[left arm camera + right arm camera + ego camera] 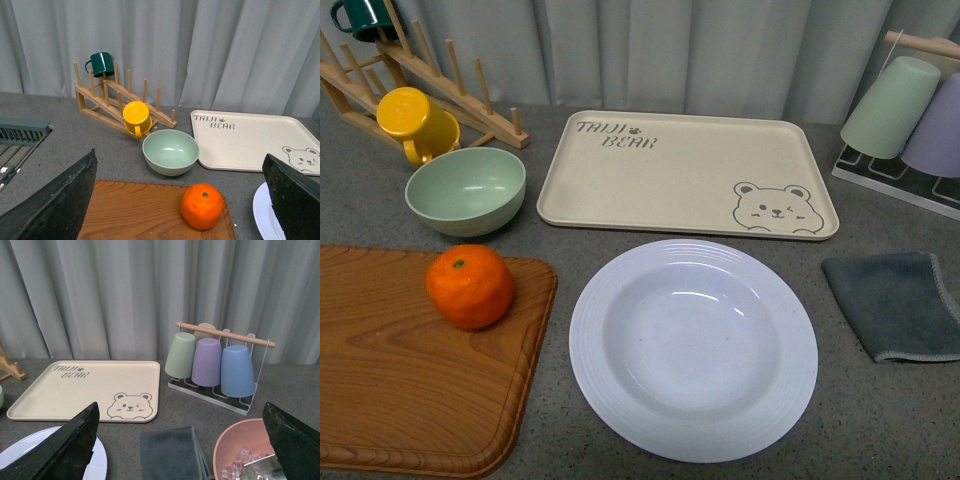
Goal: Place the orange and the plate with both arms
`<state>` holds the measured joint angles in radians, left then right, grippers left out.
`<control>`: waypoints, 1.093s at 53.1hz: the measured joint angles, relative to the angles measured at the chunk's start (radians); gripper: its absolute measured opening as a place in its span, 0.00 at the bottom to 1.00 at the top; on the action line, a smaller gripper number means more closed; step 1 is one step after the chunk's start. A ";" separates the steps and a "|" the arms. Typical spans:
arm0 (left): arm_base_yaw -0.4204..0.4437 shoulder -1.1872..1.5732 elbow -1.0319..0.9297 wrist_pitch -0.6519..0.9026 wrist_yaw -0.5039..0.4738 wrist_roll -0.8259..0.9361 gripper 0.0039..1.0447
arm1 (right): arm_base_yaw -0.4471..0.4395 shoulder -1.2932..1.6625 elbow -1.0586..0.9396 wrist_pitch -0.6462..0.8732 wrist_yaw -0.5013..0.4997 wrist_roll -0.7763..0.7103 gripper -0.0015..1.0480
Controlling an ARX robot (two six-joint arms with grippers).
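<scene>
Orange point(470, 286): on wooden board point(410, 390), near its far edge, stem dot up, left of plate and apart from it.
Plate point(588, 345): flat on grey counter, centre front, empty, just in front of bear tray point(670, 170), just beside the board.
Left gripper point(179, 155): jaws spread wide, nothing between; hangs over the board's near side, orange ahead and low in its view.
Right gripper point(180, 403): jaws spread wide too, empty; plate rim at the edge of its view, grey cloth point(170, 452) ahead.
Front view: neither arm visible.
Step (judged): approach only, nothing gripped yet; left arm for orange, right arm for plate.
Orange grasp: come down centred, jaws across the widest part, close gently (round, rolls off a skewed pinch).
Plate grasp: pinch the ribbed rim on the cloth side, one jaw under the lip, lift level; glossy, likely to slip.
Risk: arms crossing near the board edge; keep each on its own side.
Destination: not given; bear tray a guess.
</scene>
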<state>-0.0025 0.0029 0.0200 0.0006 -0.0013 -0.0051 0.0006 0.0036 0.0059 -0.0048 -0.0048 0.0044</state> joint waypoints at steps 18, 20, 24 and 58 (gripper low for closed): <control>0.000 0.000 0.000 0.000 0.000 0.000 0.94 | 0.000 0.000 0.000 0.000 0.000 0.000 0.91; 0.000 0.000 0.000 0.000 0.000 0.000 0.94 | 0.000 0.000 0.000 0.000 0.000 0.000 0.91; 0.000 0.000 0.000 0.000 0.000 0.000 0.94 | 0.000 0.000 0.000 0.000 0.000 0.000 0.91; 0.000 0.000 0.000 0.000 0.000 0.000 0.94 | 0.000 0.000 0.000 0.000 0.000 0.000 0.91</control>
<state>-0.0025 0.0029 0.0200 0.0006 -0.0013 -0.0051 0.0006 0.0036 0.0059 -0.0048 -0.0048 0.0044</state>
